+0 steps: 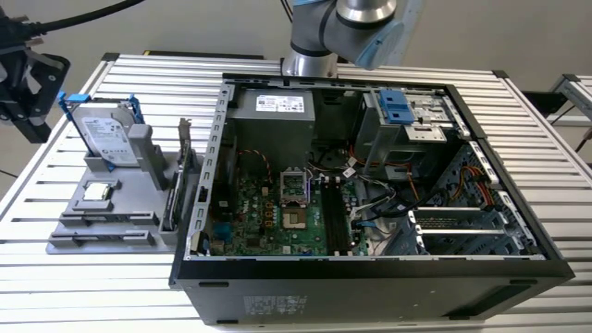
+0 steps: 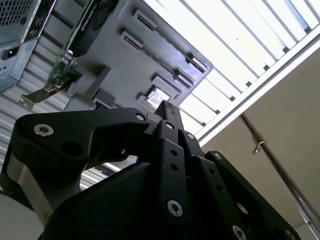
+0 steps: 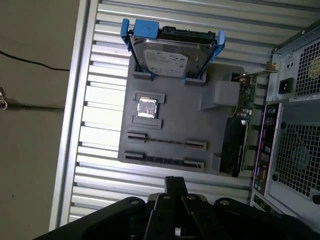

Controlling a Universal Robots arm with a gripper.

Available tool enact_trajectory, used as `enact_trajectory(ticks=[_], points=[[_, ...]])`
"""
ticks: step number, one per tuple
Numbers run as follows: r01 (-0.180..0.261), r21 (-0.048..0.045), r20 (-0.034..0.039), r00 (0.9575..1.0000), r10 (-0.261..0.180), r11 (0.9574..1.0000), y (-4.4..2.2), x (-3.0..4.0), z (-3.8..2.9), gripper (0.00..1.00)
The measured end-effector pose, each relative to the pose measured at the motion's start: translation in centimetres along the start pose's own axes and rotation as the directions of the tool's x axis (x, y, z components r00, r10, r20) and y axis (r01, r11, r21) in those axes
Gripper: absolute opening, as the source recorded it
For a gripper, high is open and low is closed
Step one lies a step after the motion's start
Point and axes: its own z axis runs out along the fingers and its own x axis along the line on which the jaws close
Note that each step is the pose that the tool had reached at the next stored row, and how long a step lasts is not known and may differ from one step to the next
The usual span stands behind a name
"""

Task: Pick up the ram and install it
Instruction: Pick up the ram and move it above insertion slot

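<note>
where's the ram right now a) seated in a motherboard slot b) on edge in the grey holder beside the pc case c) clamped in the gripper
b: the ram sits in the grey holder beside the case, and the gripper hovers apart from it.

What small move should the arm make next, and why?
Probably lower the gripper toward the ram in the grey tray. The gripper hangs near the tray's edge holding nothing, while the ram lies edge-on in its holder, not yet picked up.
</note>
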Motion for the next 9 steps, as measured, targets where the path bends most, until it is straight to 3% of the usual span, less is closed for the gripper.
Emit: enact_trajectory(ticks=[9], points=[[0.07,0.0003,-0.0035,0.9975,-0.07,0.9975,0.01,0.0,0.0,0.0]])
